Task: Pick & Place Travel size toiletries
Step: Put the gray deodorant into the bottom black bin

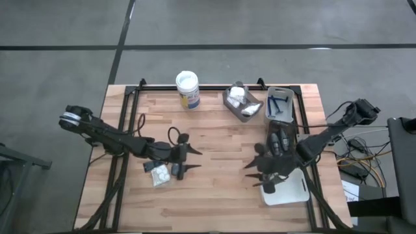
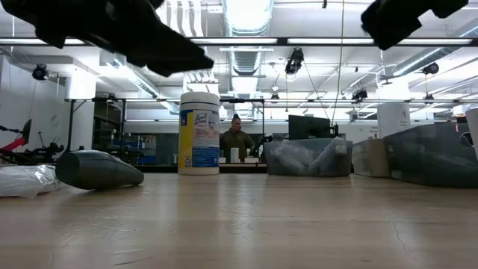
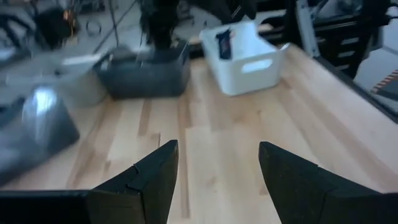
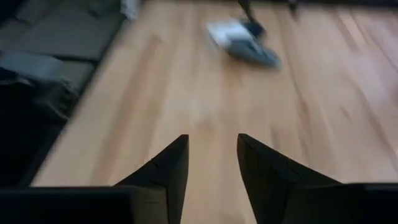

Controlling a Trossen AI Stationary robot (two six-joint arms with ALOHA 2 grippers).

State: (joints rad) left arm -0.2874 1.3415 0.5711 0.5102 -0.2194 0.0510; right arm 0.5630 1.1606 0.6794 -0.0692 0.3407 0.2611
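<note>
On the wood table lie white puffy packets [image 1: 158, 173] and a dark grey oval bottle [image 1: 177, 170], side by side on the left half; the low view shows the bottle [image 2: 97, 169] lying on its side next to a packet [image 2: 22, 180]. My left gripper [image 1: 197, 160] hovers open just right of them, pointing at the right arm. My right gripper [image 1: 249, 174] hovers open near the table's middle, pointing left at the packet and bottle [image 4: 244, 41]. More toiletries lie in trays on the right. In the wrist views both grippers [image 3: 217, 149] [image 4: 211, 140] hold nothing.
A white-lidded jar [image 1: 187, 89] stands at the far edge. Beside it are a grey tray with white packets [image 1: 242, 102] and a grey tray with blue sticks [image 1: 279, 104]. Nearer stand a dark tray with bottles [image 1: 279, 140] and a white tray [image 1: 292, 192]. A person [image 2: 237, 140] is far behind.
</note>
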